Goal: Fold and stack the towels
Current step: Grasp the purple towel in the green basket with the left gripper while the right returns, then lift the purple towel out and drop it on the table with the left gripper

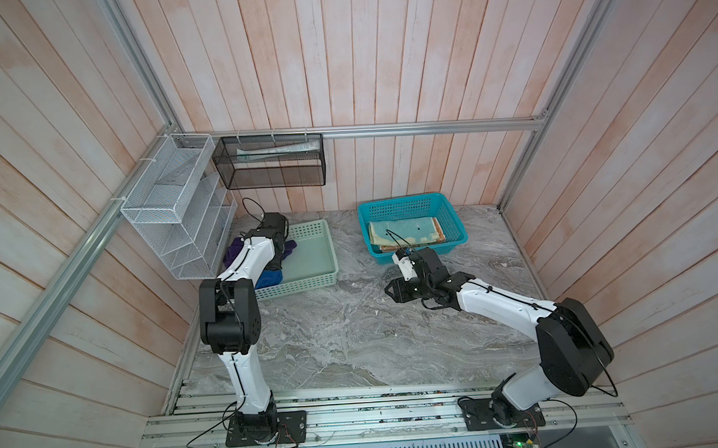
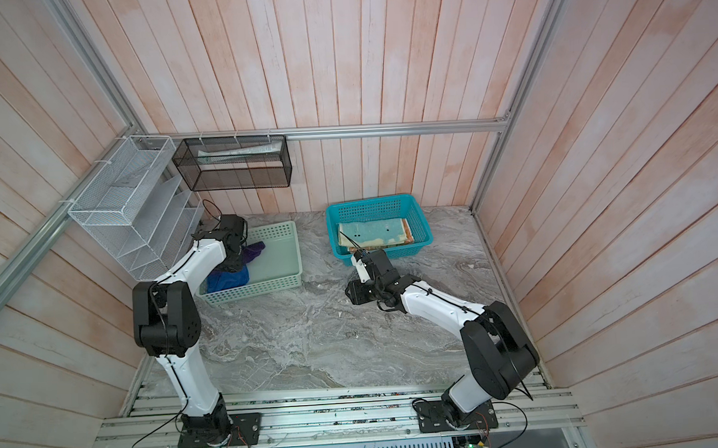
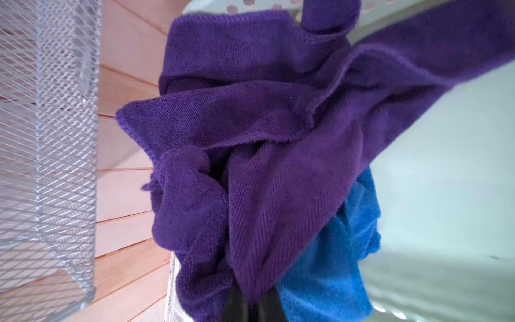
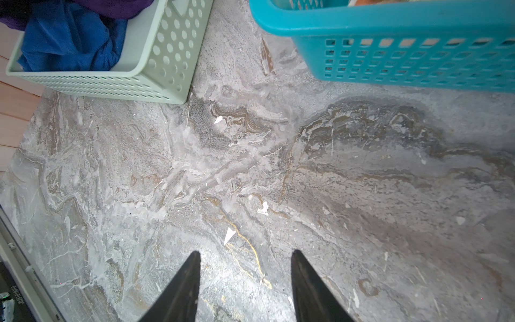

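Note:
A purple towel [image 3: 278, 117] lies crumpled in the mint-green basket [image 1: 332, 251], partly over a royal blue towel [image 3: 328, 264]. My left gripper [image 3: 250, 302] reaches down into that basket and is shut on a fold of the purple towel [image 2: 255, 249]. The blue towel [image 2: 226, 277] sits at the basket's near end. A folded teal towel [image 1: 407, 230] rests on an orange-peach towel [image 1: 439, 231] in the teal basket [image 1: 457, 225]. My right gripper [image 4: 245, 253] hangs open and empty over the marble table [image 4: 250, 167], just in front of the teal basket [image 4: 390, 25].
A white wire rack [image 1: 173, 208] hangs on the left wall close to the left arm. A black mesh basket [image 1: 269, 160] hangs on the back wall. Wood-panel walls enclose three sides. Aluminium rails [image 1: 378, 415] run along the front edge.

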